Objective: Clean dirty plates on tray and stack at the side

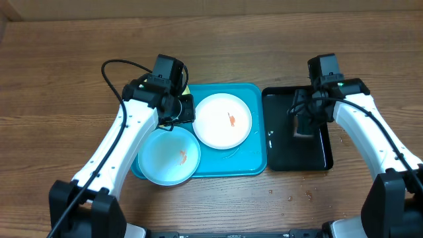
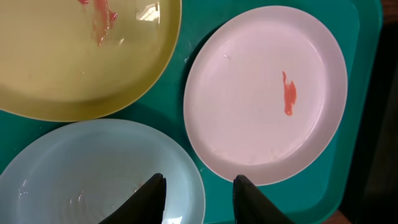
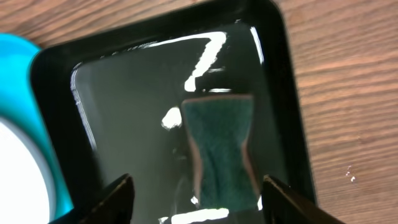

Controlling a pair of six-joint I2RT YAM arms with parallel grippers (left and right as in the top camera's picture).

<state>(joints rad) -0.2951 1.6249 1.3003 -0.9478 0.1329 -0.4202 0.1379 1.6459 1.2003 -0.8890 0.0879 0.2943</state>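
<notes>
Under L fingers (image 2: 149,202), apart: blue plate (image 2: 93,168) rim, white plate (image 2: 261,93) beside; R fingers (image 3: 112,202) apart, sponge (image 3: 221,146) between.

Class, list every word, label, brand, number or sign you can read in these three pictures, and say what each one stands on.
None: no view shows any readable text.
The yellow-green plate, white plate and light blue plate bear only orange-red smears, no print.
The turquoise tray, black tray and sponge show no label, brand or number.
</notes>
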